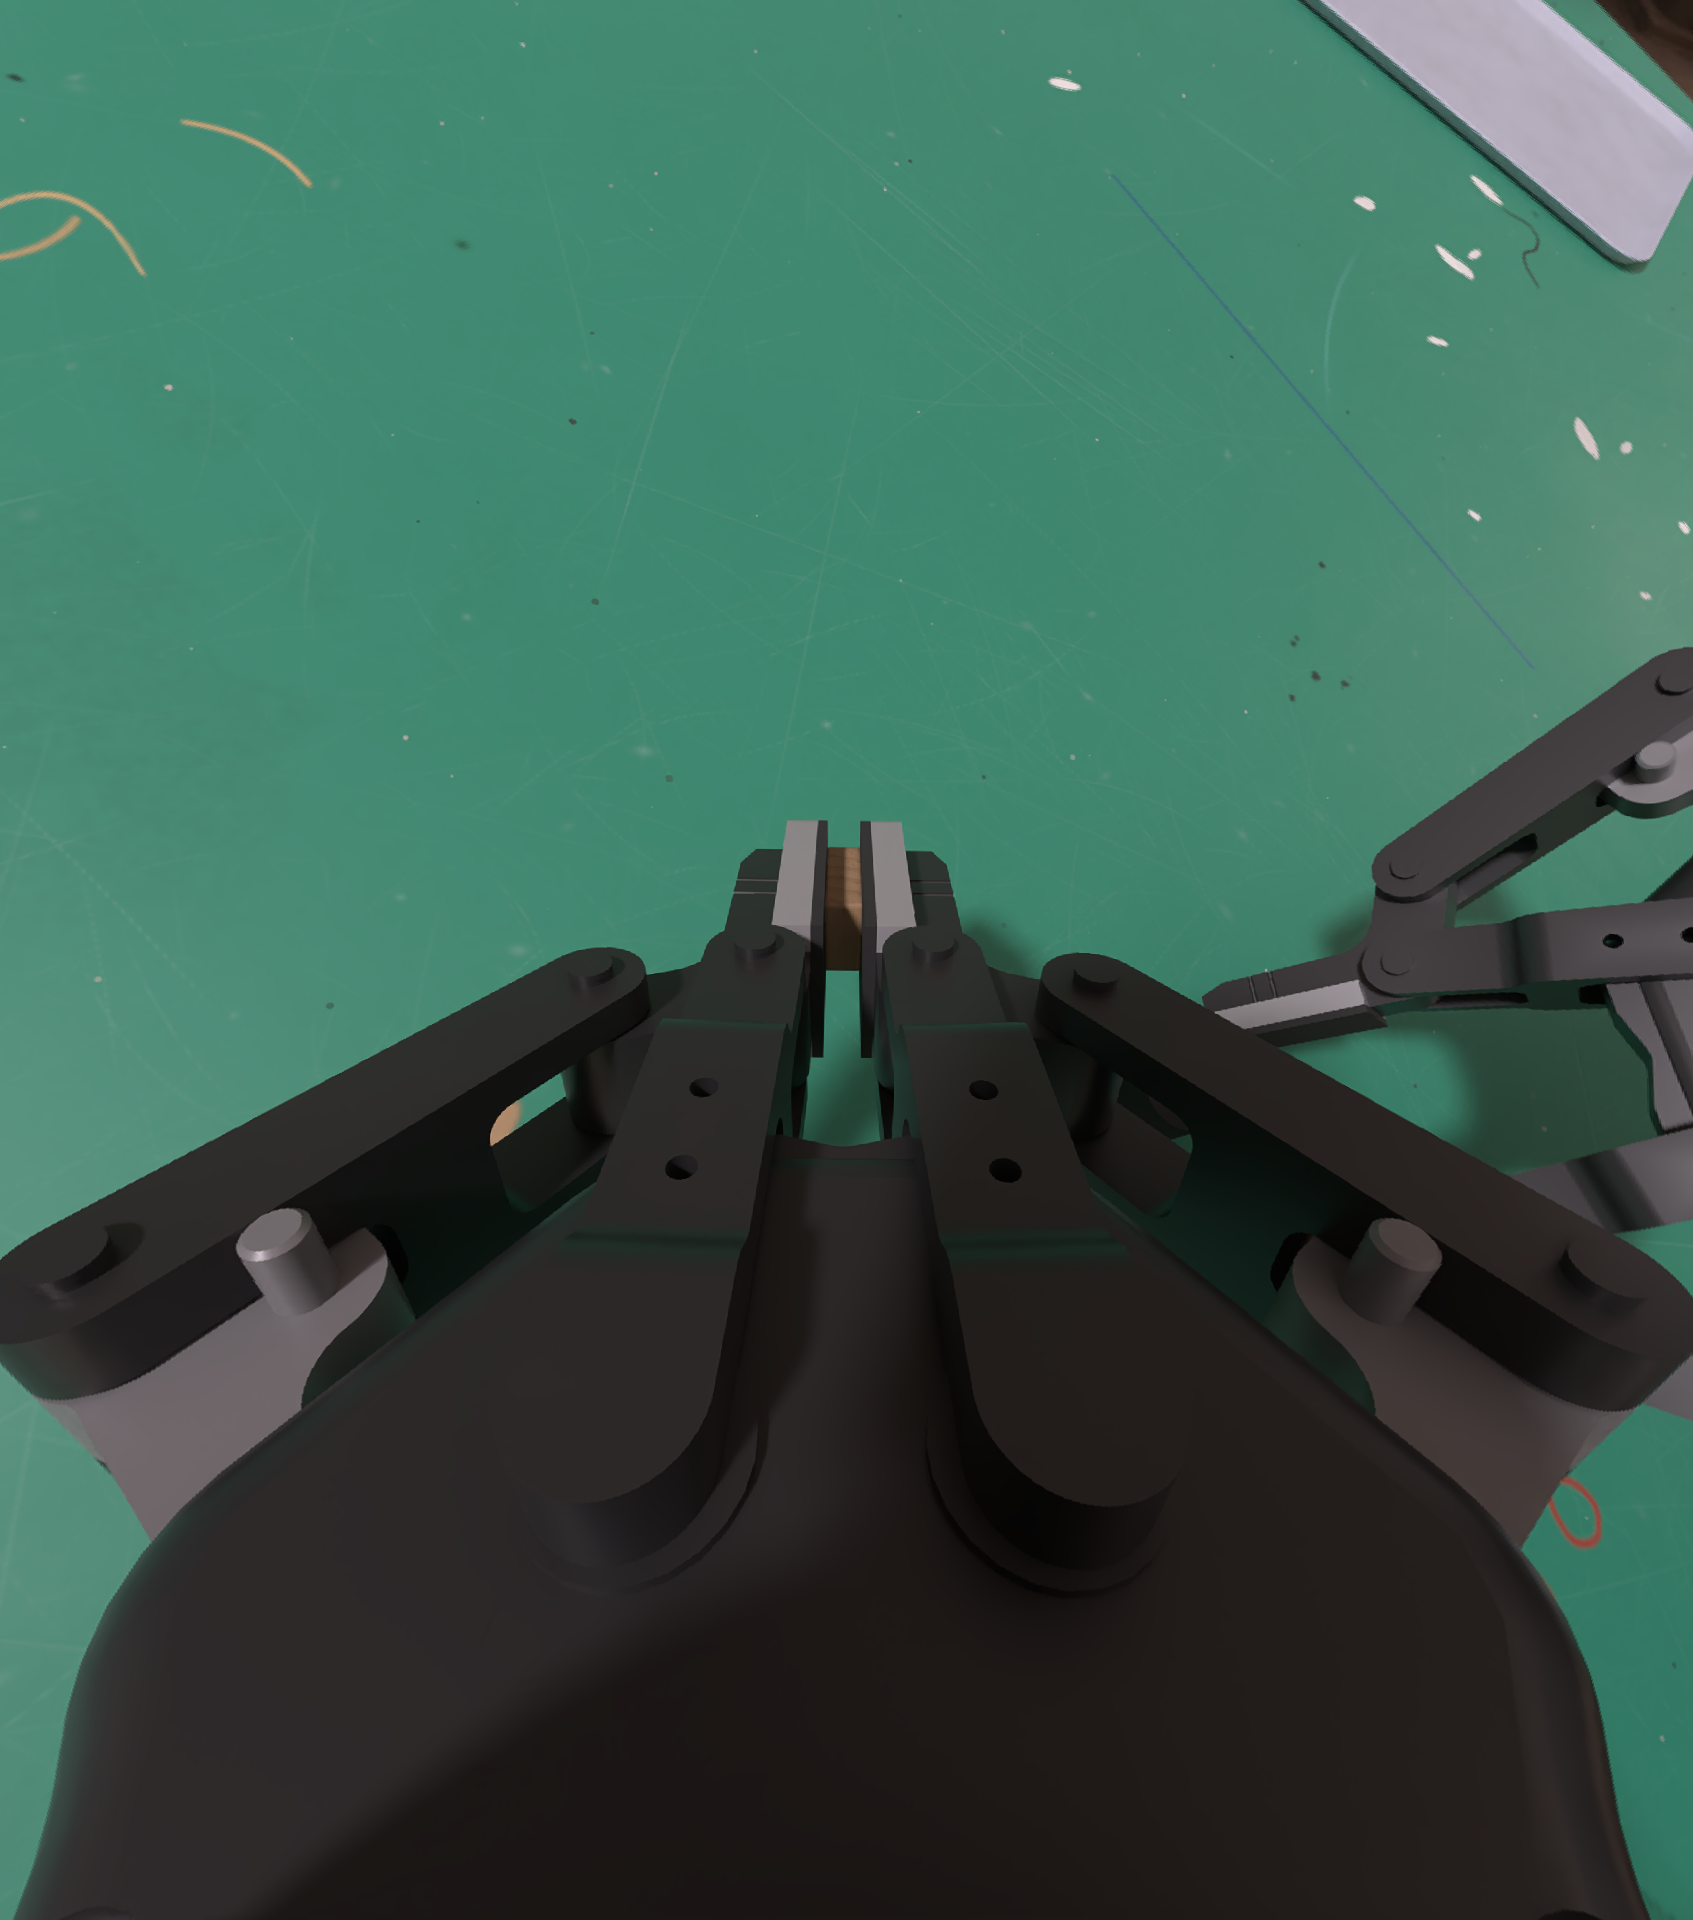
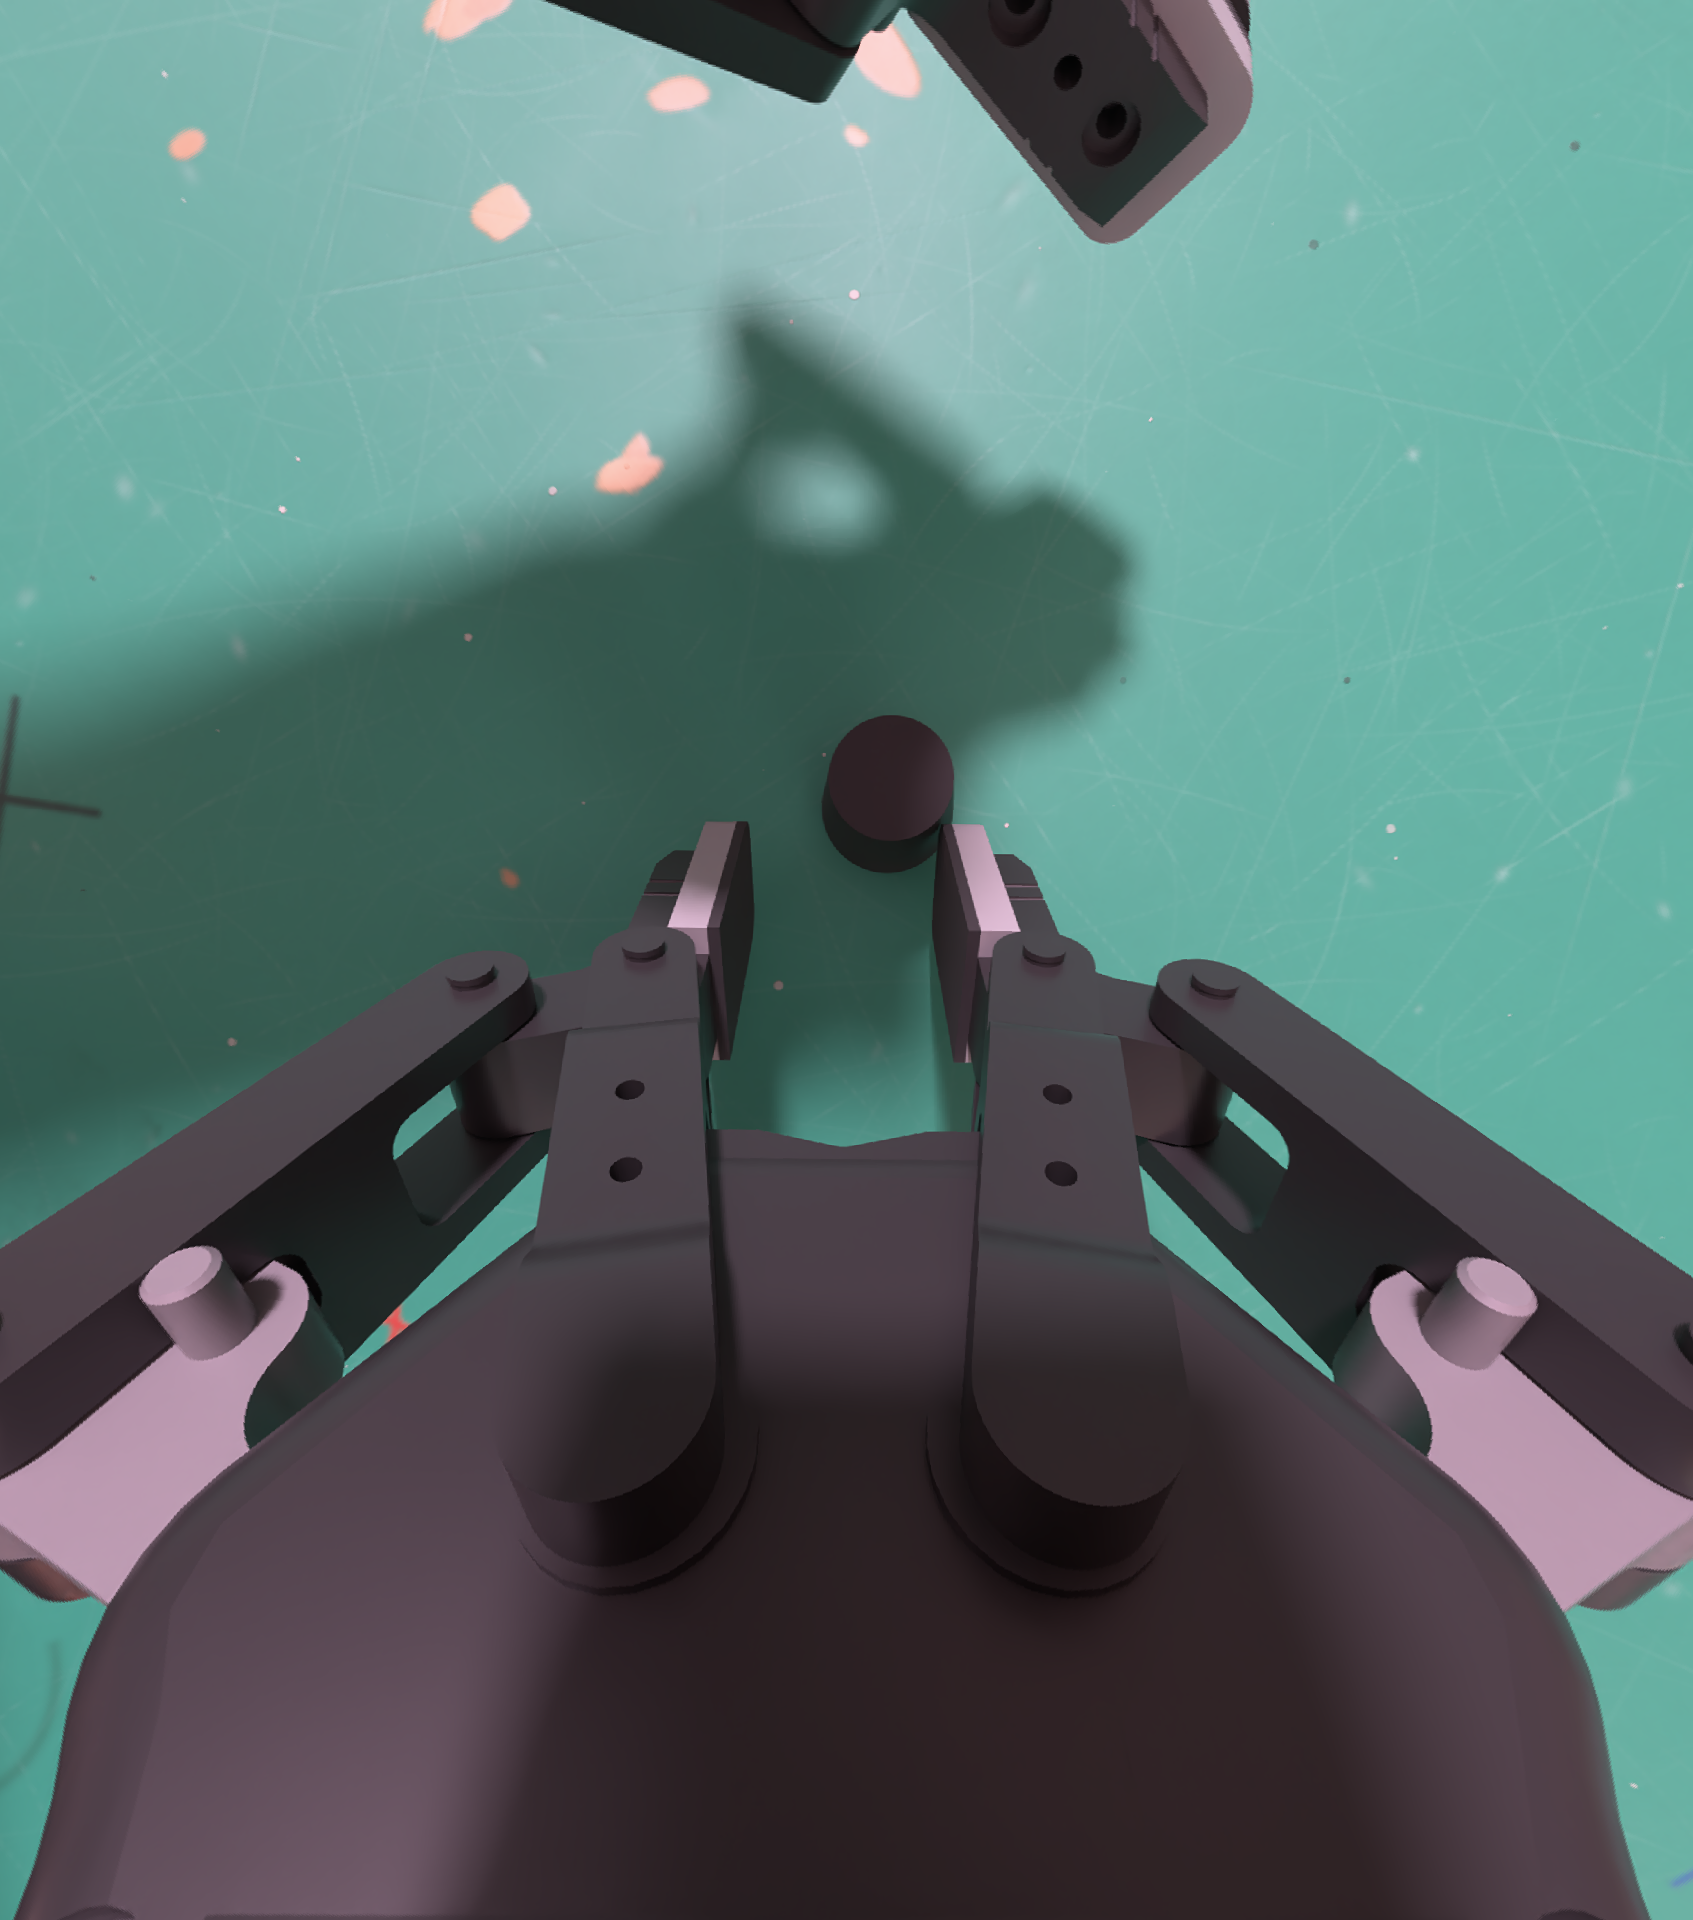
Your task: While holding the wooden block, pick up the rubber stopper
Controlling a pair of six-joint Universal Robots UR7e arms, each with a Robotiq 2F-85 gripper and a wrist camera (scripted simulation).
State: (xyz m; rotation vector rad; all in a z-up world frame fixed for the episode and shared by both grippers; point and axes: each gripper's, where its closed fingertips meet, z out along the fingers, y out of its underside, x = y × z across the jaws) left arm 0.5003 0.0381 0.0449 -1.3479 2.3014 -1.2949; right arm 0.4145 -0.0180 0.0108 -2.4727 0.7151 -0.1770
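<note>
Green, scratched worktop (image 2: 1444,520) is seen beneath both arms. Wooden block (image 1: 843,906) is clamped between the pads of the left tool (image 1: 843,883), above the surface. Rubber stopper (image 2: 889,792) is shown standing on the worktop just beyond the spread fingertips of the right tool (image 2: 842,862), ungrasped.

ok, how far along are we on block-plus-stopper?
Done: left end effector is shut on the wooden block, clear of the green mat.
In hand: right end effector is open, the rubber stopper just beyond its fingertips.
Left: straddle, close, lift.
</note>
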